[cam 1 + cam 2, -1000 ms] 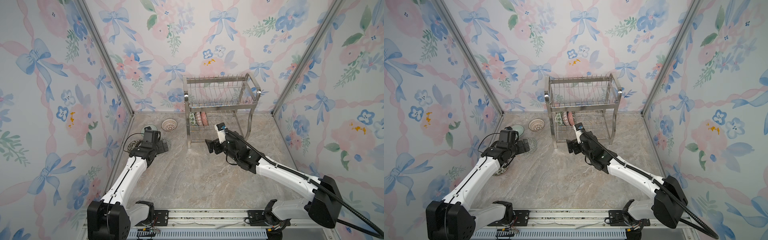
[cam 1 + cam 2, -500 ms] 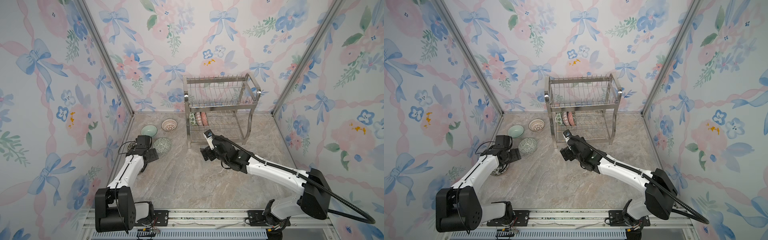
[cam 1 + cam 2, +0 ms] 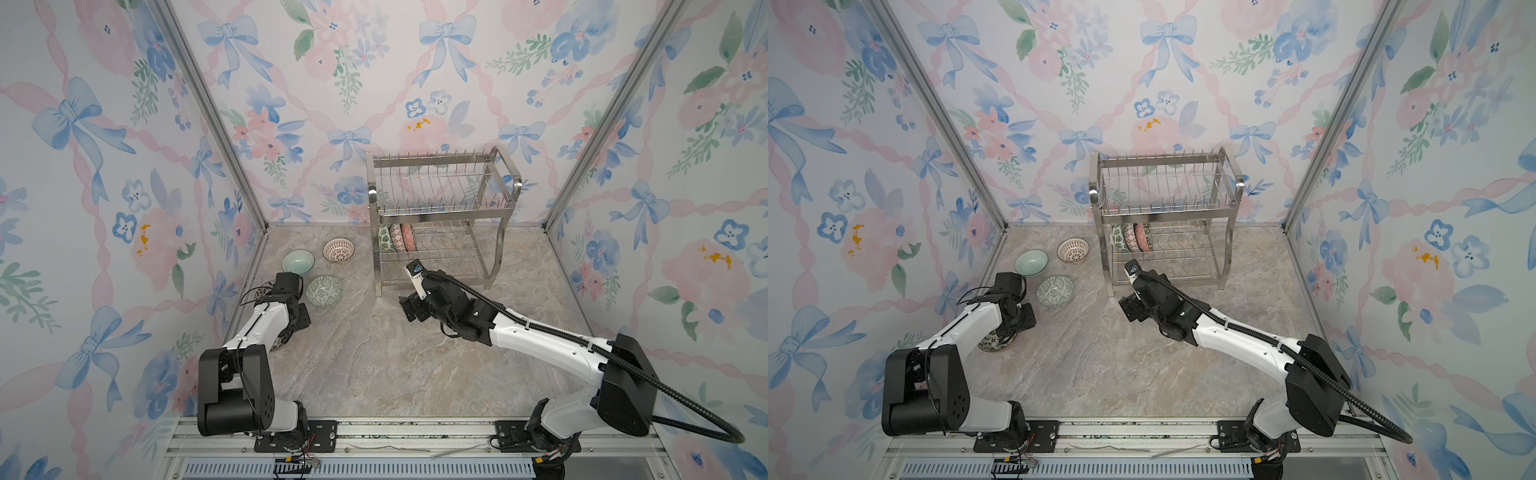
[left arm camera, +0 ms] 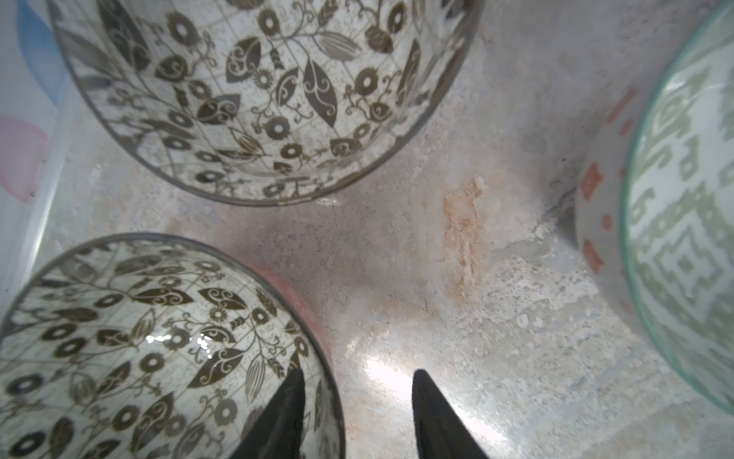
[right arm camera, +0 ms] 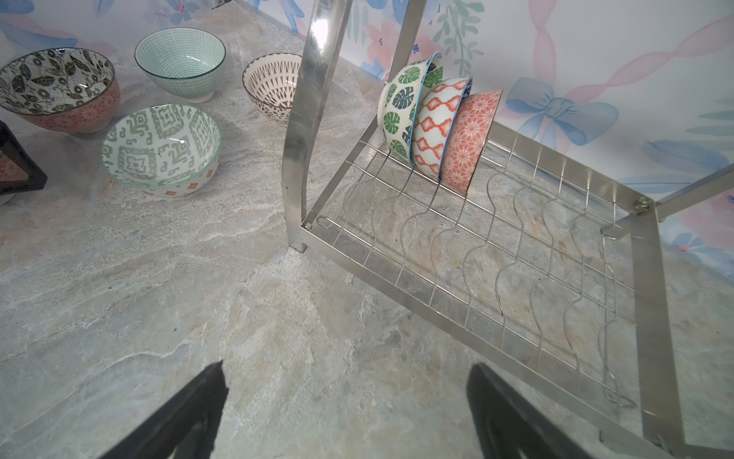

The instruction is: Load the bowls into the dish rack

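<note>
Left hand (image 4: 357, 373): fingers apart, astride rim of dark floral bowl (image 4: 119, 357), not clamped. Right hand (image 5: 347, 365): spread wide, empty, over worktop (image 5: 159, 298) beside dish rack (image 5: 296, 159).

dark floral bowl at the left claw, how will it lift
Glossy highlights on the dark floral bowl suggest a slippery glaze. It looks rigid ceramic, probably brittle. Pinched at one wall by the left claw, it may tilt.
</note>
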`<state>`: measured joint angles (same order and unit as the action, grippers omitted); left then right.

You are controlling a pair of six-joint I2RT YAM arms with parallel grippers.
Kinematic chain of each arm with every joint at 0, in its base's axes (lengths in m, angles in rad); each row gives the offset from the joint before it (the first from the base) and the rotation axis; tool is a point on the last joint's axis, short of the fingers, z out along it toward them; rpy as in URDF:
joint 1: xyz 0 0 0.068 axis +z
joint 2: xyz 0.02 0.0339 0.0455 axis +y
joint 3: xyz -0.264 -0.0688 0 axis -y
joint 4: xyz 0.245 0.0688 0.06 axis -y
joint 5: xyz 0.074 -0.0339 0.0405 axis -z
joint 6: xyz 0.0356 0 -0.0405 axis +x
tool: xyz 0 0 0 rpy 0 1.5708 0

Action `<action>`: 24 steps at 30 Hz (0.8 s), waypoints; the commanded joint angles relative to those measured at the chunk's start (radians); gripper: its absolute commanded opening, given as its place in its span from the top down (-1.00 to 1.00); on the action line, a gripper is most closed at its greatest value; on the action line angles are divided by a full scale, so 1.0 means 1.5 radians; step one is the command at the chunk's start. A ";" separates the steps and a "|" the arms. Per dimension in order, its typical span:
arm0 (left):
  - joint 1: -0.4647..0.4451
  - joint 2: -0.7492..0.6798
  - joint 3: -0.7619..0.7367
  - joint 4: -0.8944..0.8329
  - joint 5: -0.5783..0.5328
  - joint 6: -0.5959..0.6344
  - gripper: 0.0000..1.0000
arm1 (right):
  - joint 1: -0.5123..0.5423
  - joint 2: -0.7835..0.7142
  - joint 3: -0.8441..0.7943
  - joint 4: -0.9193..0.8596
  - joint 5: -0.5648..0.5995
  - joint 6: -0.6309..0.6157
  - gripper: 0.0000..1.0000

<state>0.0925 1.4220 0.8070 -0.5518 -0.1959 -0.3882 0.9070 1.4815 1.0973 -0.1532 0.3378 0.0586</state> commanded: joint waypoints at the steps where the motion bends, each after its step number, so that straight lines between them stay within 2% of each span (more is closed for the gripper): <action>1: 0.004 0.012 0.001 -0.010 0.020 0.006 0.18 | 0.005 -0.008 -0.008 0.004 0.001 -0.011 -0.93; 8: 0.003 0.025 0.005 -0.008 0.050 0.010 0.60 | -0.001 -0.002 -0.018 0.015 0.002 -0.012 -0.93; 11: 0.002 0.029 0.006 -0.008 0.061 0.012 0.97 | -0.005 -0.009 -0.027 0.020 0.008 -0.010 -0.93; 17: -0.027 0.018 0.006 -0.009 0.057 0.011 1.00 | -0.010 -0.024 -0.042 0.026 0.007 0.002 -0.93; 24: -0.129 -0.016 0.009 -0.020 0.045 0.002 1.00 | -0.037 -0.054 -0.056 0.000 0.010 0.003 -0.93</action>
<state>-0.0498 1.4338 0.8288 -0.5495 -0.1734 -0.3641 0.8822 1.4460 1.0302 -0.1173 0.3382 0.0593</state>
